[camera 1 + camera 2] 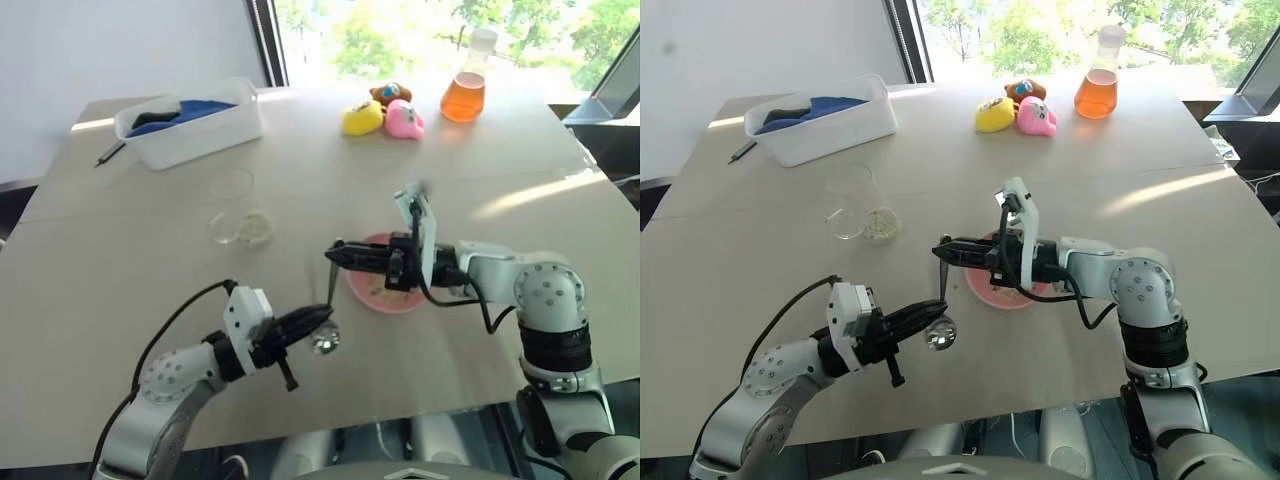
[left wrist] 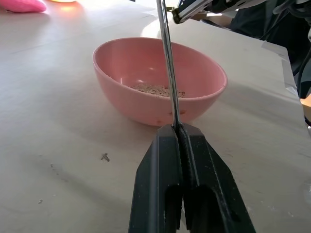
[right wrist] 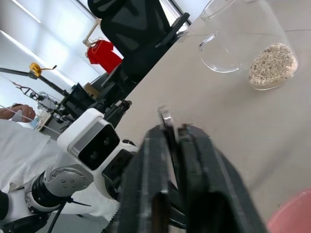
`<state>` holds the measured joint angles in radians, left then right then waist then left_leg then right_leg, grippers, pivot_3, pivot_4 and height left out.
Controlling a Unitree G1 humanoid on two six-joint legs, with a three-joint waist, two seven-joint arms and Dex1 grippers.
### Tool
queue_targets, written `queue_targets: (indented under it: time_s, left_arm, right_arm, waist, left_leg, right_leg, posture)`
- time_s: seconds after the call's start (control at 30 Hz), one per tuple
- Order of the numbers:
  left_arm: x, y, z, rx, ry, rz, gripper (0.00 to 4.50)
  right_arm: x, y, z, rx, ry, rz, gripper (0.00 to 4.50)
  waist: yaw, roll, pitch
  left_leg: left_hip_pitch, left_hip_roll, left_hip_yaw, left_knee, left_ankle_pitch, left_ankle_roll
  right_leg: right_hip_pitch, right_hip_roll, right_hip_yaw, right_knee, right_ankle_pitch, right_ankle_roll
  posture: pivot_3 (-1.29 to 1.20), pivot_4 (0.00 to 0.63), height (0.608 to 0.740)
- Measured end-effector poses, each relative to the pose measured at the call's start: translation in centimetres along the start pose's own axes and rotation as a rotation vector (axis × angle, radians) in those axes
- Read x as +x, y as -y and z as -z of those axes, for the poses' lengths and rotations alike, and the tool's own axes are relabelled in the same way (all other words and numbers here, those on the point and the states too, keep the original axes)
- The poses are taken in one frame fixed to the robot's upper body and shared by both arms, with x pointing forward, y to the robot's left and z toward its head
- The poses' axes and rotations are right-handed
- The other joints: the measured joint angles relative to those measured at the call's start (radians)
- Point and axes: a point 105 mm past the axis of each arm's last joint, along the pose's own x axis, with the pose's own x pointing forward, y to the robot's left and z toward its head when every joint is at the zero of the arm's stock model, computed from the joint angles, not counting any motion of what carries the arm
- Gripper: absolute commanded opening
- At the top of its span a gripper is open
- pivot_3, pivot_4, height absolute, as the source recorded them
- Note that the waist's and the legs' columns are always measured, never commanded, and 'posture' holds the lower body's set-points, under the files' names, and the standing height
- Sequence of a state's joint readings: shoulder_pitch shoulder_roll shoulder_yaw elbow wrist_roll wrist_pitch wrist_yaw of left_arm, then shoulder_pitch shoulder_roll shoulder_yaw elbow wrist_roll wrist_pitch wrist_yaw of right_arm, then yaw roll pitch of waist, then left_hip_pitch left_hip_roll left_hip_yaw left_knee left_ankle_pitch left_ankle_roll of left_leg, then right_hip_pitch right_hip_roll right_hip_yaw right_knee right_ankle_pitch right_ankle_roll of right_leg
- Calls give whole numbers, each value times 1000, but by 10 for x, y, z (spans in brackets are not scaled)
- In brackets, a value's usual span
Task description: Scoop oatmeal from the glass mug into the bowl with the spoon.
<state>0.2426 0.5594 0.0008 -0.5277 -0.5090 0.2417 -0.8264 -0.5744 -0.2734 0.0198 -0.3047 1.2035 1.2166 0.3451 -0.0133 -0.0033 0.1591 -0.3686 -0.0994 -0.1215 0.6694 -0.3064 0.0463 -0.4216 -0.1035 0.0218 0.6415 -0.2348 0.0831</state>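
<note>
both sets of fingers pinch the spoon (image 1: 330, 318), held between them just left of the bowl (image 1: 385, 290): left gripper (image 1: 312, 322) near the scoop, right gripper (image 1: 340, 256) at the handle tip. it's stiff, thin and slippery; grip mid-handle.

Small round pink plastic bowl (image 1: 385, 291) — upright near the middle of the pale tabletop, a thin layer of pale beige dry oatmeal flakes (image 2: 155, 89) on its bottom. Clear thin-walled glass mug (image 1: 862, 205) — standing upright, well apart from the bowl, a layer of flakes covering its bottom. Slim shiny silver metal teaspoon (image 1: 328, 318) — raised off the table just beside the bowl, handle up, rounded scoop end lowest.
</note>
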Motion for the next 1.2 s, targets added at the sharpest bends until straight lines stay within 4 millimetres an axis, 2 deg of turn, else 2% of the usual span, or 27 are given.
queue_targets:
  time_s: [0.23, 0.4, 0.47, 0.53, 1.0, 1.1, 1.2]
  left_arm:
    - [-1, -2, 1, -3, 1, -1, 0]
    - [-3, -11, 1, 14, -8, -37, 0]
    - [-3, -13, 0, 20, -6, -44, 626]
    - [-3, -15, 0, 21, -7, -57, 980]
    - [-5, -24, 2, 52, -20, -161, 980]
    - [2, -31, -4, 101, 5, -218, 980]
    - [4, -37, -10, 226, -3, -275, 980]
  right_arm:
    - [-1, 1, 0, -1, -2, 5, 73]
    - [-3, 5, 0, -5, -5, 29, 73]
    - [-3, 6, -1, -4, 2, 36, 0]
    - [-4, 7, -2, -4, 5, 40, 0]
    - [2, 13, -15, 17, 60, 91, 0]
    - [4, 13, -17, 15, 67, 109, 0]
    - [7, 14, -17, 21, 77, 131, 0]
  waist:
    - [0, 0, 0]
    - [0, 0, 0]
    - [0, 0, 0]
    - [0, 0, 0]
    - [0, 0, 0]
    - [0, 0, 0]
    - [-1, 0, 0]
  left_leg:
    - [0, 0, 0, 0, 0, 0]
    - [0, 0, 0, 0, 0, 0]
    - [-1, 0, 0, 0, 0, 0]
    - [-1, 0, 0, 0, 0, 0]
    - [-1, 0, 0, 0, 0, 0]
    - [-1, 0, 0, 0, 0, 0]
    - [-1, 0, 0, 0, 0, 0]
  right_leg:
    - [-1, 0, 0, 0, 0, 0]
    - [-1, 0, 0, 0, 0, 0]
    - [-1, 0, 0, 0, 0, 0]
    - [-1, 0, 0, 0, 0, 0]
    - [-2, 0, 0, 1, 0, 0]
    - [-2, 0, 0, 1, 0, 0]
    - [-2, 0, 0, 1, 0, 0]
  posture:
    - [0, 150, 740]
    - [0, 150, 740]
    - [0, 150, 740]
    - [0, 150, 740]
    - [0, 150, 740]
    - [0, 150, 740]
    - [0, 150, 740]
